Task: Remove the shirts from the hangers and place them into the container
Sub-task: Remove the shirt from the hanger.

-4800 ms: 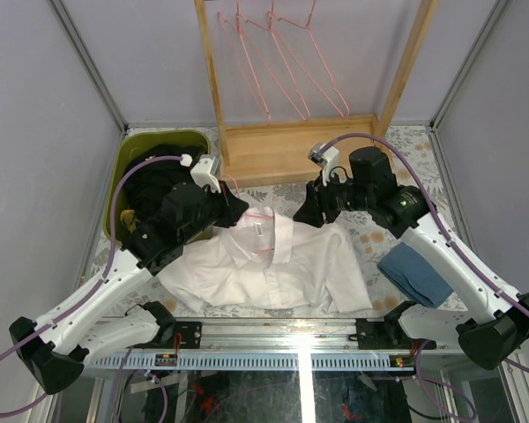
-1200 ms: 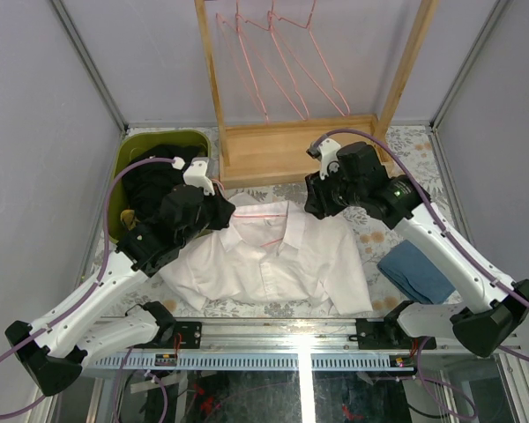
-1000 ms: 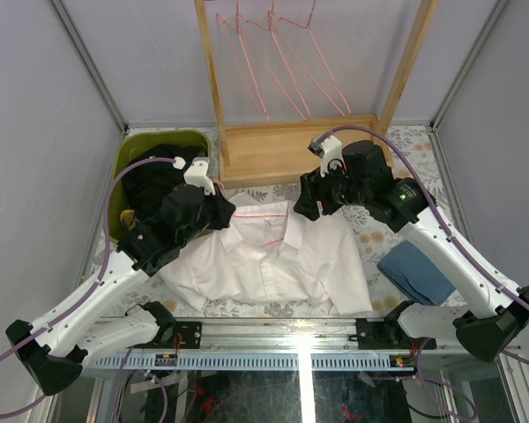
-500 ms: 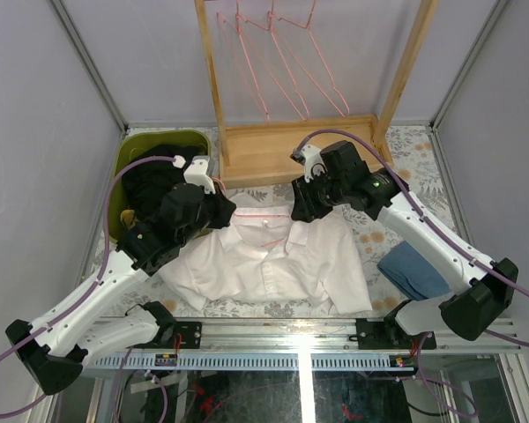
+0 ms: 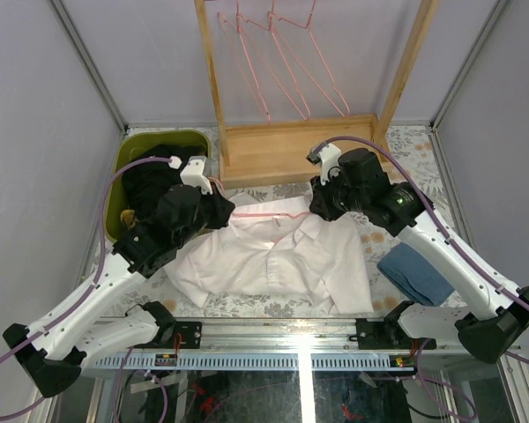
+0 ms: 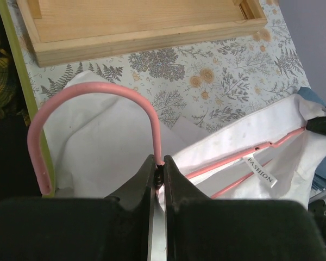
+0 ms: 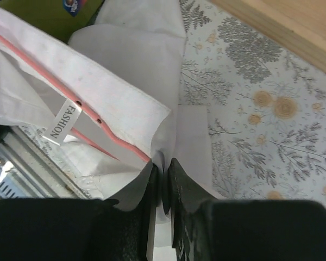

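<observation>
My left tool [image 6: 158, 173] is clenched on the neck of the pink hanger [image 6: 98, 87]. My right tool [image 7: 162, 182] pinches the white shirt [image 5: 273, 260], which lies on the counter [image 6: 233, 81]. I should hold the cloth and slide the hanger out slowly.

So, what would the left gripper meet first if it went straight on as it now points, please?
The left gripper is shut on the pink hanger by its hook, so that comes first. Past it lies the white shirt, then probably the patterned table and wooden rack base; depth is unclear.
</observation>
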Motion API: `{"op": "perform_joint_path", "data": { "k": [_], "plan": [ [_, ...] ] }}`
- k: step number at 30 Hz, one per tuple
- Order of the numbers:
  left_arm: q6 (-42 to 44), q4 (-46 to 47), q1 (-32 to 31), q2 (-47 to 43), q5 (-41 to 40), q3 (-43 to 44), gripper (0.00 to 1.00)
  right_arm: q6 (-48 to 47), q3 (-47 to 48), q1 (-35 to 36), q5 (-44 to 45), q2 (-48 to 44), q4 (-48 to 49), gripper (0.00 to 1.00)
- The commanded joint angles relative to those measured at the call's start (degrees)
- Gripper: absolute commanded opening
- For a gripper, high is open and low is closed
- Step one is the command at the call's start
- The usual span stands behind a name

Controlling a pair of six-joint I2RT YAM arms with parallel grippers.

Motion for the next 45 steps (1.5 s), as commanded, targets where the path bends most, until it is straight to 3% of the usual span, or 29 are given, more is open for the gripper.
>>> {"op": "perform_joint_path", "data": {
  "k": [1, 12, 20, 26, 29, 33, 38, 43, 45],
  "plan": [
    [0.2, -0.3, 0.3, -3.1, -5.1, 1.2, 0.00, -5.9, -1.0, 0.3, 11.8, -1.5, -1.6, 0.15],
    [-0.8, 2.2, 0.3, -8.8, -8.1, -1.1, 0.00, -12.0, -8.5, 0.3, 18.0, -10.3, 5.7, 0.21],
    [1.7, 4.5, 0.3, -7.0, 0.4, -0.8, 0.00, -6.7, -6.1, 0.2, 17.5, -7.5, 8.3, 0.25],
    [1.2, 4.6, 0.2, -5.1, 1.9, 0.1, 0.00, -4.6, -7.7, 0.3, 1.5, -7.5, 13.3, 0.56],
    [1.1, 4.8, 0.2, -5.0, 2.5, 0.3, 0.00, -4.3, -7.9, 0.3, 0.9, -5.7, 13.1, 0.59],
    [1.4, 4.7, 0.3, -5.2, 3.1, 0.0, 0.00, -4.1, -5.7, 0.3, 8.3, -3.0, 10.4, 0.55],
    [2.3, 3.6, 0.3, -5.0, 3.3, -0.4, 0.00, -3.0, -4.7, 0.3, 9.5, -2.9, 10.4, 0.28],
    [5.5, 0.6, 0.2, -3.6, 3.5, 0.1, 0.00, -0.2, -4.4, 0.3, 8.5, -4.8, 11.8, 0.21],
    [7.0, 0.0, 0.3, -3.3, 5.5, 0.5, 0.00, 2.8, -3.6, 0.3, 15.5, -4.3, 11.0, 0.13]
  ]
}}
